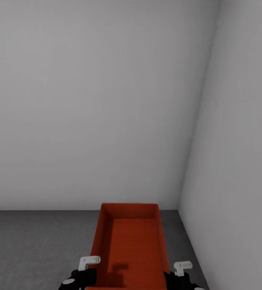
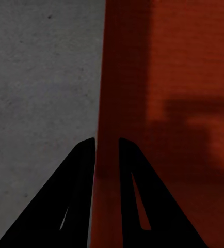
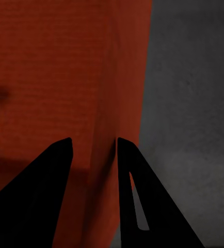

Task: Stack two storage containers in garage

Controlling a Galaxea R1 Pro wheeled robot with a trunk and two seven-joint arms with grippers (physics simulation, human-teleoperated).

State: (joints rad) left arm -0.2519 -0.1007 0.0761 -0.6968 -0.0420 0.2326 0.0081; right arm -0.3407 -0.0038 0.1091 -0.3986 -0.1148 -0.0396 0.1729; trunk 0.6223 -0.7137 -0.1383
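Grey floor (image 1: 34, 245), white corner | left hand (image 2: 107, 142), right hand (image 3: 91, 142) each clamped on container (image 1: 131, 245) wall

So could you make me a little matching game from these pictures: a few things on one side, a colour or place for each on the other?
Things:
1. storage container
2. floor
3. wall
4. left gripper

Matches:
A. plain white
B. astride the bin's side wall
C. orange-red
D. dark grey, speckled

Pairs: 1-C, 2-D, 3-A, 4-B

Black triangular gripper (image 2: 107, 147) fingers (image 3: 138, 196) with slots, apparently white brackets behind.
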